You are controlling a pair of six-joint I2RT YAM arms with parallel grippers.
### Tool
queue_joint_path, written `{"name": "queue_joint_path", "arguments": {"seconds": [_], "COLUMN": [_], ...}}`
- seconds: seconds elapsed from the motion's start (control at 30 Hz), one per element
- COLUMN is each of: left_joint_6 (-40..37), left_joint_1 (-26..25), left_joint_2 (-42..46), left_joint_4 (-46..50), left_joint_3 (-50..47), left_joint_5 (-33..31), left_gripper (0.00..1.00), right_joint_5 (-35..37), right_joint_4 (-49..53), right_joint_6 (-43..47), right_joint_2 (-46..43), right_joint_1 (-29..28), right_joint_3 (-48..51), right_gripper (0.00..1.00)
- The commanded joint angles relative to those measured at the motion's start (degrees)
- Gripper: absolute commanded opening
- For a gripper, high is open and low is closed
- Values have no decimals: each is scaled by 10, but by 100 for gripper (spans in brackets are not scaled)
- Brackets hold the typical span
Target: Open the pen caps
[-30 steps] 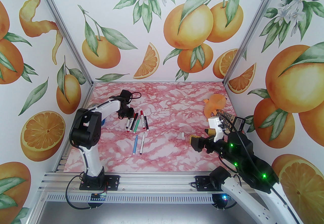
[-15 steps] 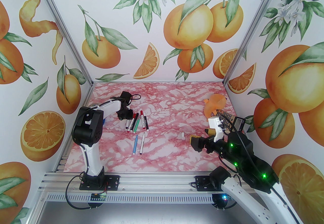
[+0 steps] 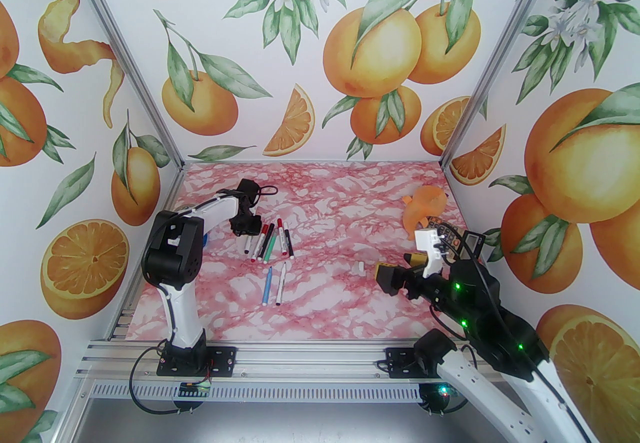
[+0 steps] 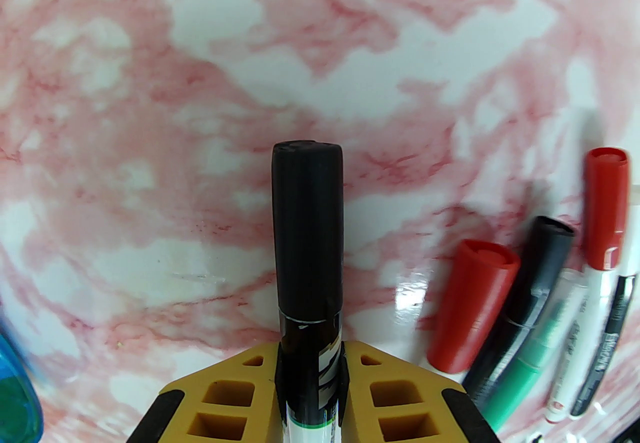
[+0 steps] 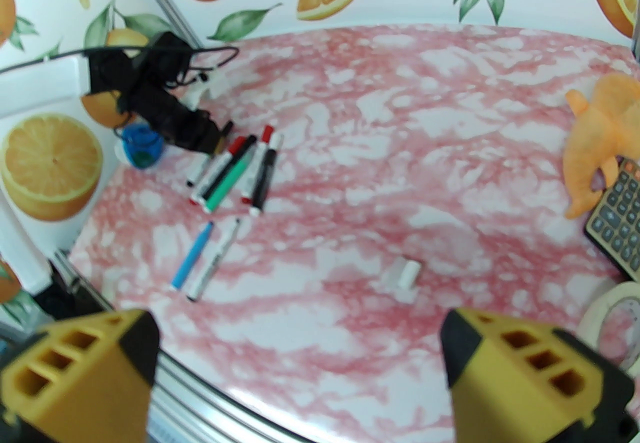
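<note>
My left claw (image 4: 311, 358) is pinched narrow on the black-capped pen (image 4: 307, 331), one yellow pad against each side of the barrel, right behind the seam where the cap begins. The black cap (image 4: 307, 226) sticks out whole ahead of my fingertips, clear of the pads, over the marble tabletop (image 4: 150, 81).

I judge this hold sound. The pen is light and stiff, but its smooth round plastic will want to slip or twist, so squeezing the barrel close to the seam keeps it from levering. The cap is probably a snug push fit. It needs a straight pull along the pen, taken across its middle, not at the rounded tip.

Just right of that claw more pens lie side by side, capped: a red cap (image 4: 472, 306) nearest, then a black pen with its black cap, then the green pen (image 4: 520, 381), then a second red cap (image 4: 606, 206) further out. At the far left edge sits a blue round thing (image 4: 15, 391).

My right claw (image 5: 300, 356) stands wide and holds nothing. A loose white cap (image 5: 405, 273) lies ahead of it, slightly right. It is small and round, so I expect it to roll if nudged. Ahead and to the left a blue pen (image 5: 192, 256) and a white pen (image 5: 215, 258) lie near each other.
</note>
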State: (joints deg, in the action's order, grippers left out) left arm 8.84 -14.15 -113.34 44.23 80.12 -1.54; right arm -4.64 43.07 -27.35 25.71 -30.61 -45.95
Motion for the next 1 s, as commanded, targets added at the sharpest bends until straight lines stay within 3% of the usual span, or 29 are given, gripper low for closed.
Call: {"name": "queue_joint_path", "arguments": {"seconds": [0.0, 0.13, 0.3, 0.47, 0.7, 0.97], "left_joint_6": [-33, -35, -48, -41, -48, -60], "left_joint_1": [4, -4, -46, -114, -196, -237], "left_joint_2": [49, 67, 75, 86, 96, 130], "left_joint_4": [32, 32, 3, -57, -135, -180], "left_joint_3": [49, 64, 72, 77, 75, 25], "left_joint_5": [45, 152, 249, 313, 375, 424], "left_gripper": [21, 19, 18, 18, 18, 18], "right_joint_5": [-1, 18, 13, 43, -85, -76], "right_joint_4": [-102, -197, -278, -270, -326, -337], "right_joint_6": [-97, -158, -157, -140, -196, -219], "right_joint_2": [29, 57, 119, 179, 285, 339], "right_joint_1": [5, 4, 4, 4, 29, 32], "right_joint_3": [28, 56, 59, 18, -7, -20], "right_gripper": [100, 100, 100, 100, 75, 62]}}
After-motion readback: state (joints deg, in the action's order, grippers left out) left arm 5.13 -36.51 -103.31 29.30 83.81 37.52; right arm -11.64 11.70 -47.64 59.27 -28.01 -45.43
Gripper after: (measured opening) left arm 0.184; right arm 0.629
